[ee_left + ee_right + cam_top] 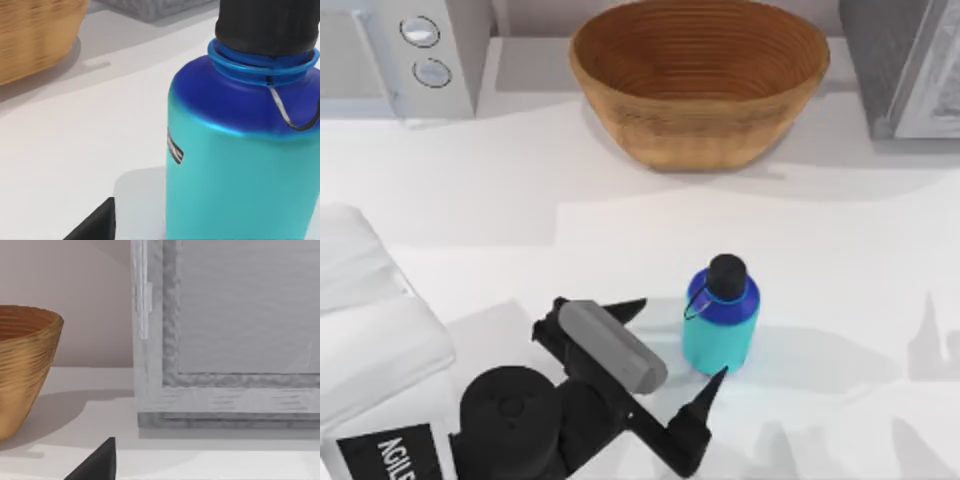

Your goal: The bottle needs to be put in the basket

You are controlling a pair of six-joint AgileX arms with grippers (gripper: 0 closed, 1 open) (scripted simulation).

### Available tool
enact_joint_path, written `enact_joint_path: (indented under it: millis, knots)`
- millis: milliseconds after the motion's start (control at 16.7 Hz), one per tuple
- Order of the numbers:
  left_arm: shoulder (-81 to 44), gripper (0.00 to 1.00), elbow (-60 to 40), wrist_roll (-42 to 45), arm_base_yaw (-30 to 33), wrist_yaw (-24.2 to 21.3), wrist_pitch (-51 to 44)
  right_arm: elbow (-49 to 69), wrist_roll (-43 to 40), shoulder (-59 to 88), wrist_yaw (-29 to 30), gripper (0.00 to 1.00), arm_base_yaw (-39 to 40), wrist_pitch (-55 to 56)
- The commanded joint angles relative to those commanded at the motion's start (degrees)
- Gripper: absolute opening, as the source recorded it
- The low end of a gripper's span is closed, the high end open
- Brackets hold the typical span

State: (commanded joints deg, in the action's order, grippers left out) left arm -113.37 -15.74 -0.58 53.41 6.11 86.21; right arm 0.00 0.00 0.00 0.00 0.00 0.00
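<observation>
So the bottle (721, 316) is standing upright on the white table (520, 200), a bit right of center: smooth cyan body, dark blue shoulder, round black cap, thin loop strap hanging off the neck. The left gripper (675, 345) sits just beside it with its pointy black fingers spread wide, one tip near the bottle's base, holding nothing. The basket (699, 80) is well apart at the back, a big round woven wicker bowl, ribbed rings inside. A grey appliance (420, 50) stands back left.
</observation>
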Motion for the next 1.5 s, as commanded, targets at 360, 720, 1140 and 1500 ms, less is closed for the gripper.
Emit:
enact_joint_path:
  millis: [360,720,1140,1500]
  knots:
    - [-0.2,1.0,0.0,0.0,-0.1,-0.1,0.0,0.0,0.0,0.0,0.0,1.0,0.0,0.0]
    - [-5.8,1.0,-10.3,0.2,-0.8,-1.0,-4.2,0.0,0.0,0.0,0.0,1.0,0.0,0.0]
    - [-9.1,1.0,-16.3,0.3,-1.4,-1.7,-7.1,0.0,0.0,0.0,0.0,1.0,0.0,0.0]
    - [-9.1,0.62,-16.3,0.3,-1.4,-1.7,-7.1,0.0,0.0,0.0,0.0,1.0,0.0,0.0]
